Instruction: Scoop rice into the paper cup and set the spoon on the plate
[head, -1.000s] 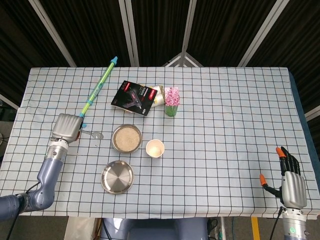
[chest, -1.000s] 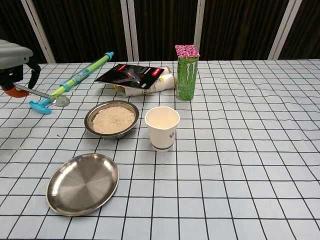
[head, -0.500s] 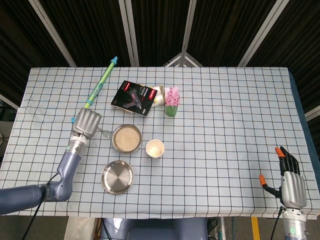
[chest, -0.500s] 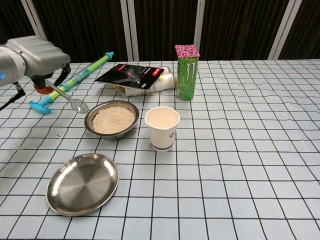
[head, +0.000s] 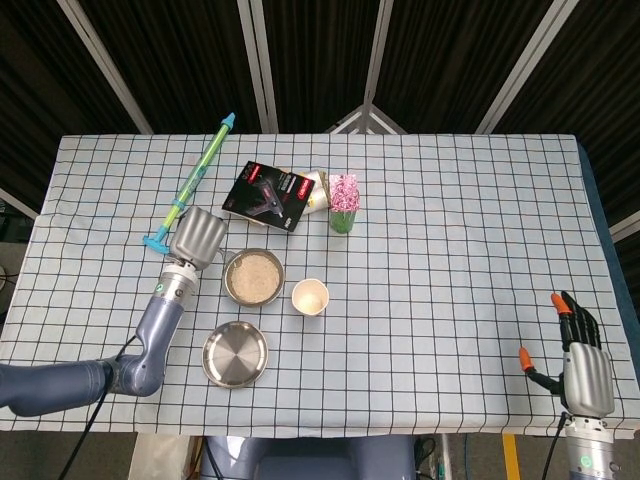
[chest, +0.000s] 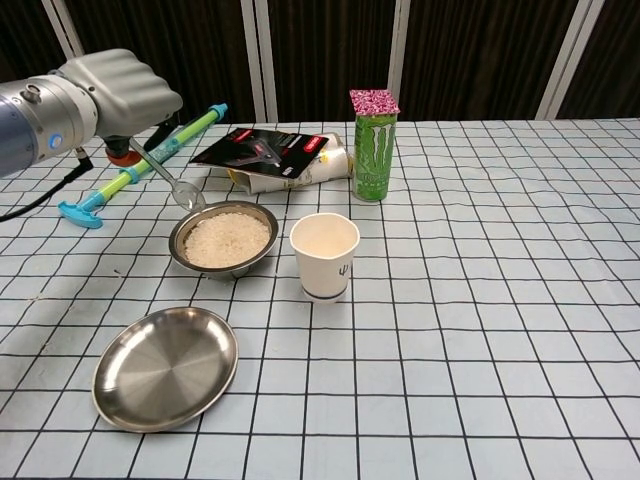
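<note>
At the left of the frame the left hand (chest: 115, 95) has its fingers clamped on the spoon (chest: 170, 178), whose tip hangs just above the rim of the rice bowl (chest: 222, 239), so the next move, I think, needs a dip into the rice before going to the paper cup (chest: 325, 256).

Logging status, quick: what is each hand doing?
Left hand: holding the spoon above the rice bowl's rim.
Right hand: open, holding nothing.

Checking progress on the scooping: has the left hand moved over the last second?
Yes. The left hand, holding the spoon, has swung rightward in the head view, from the table's left edge to just beside the rice bowl.
</note>
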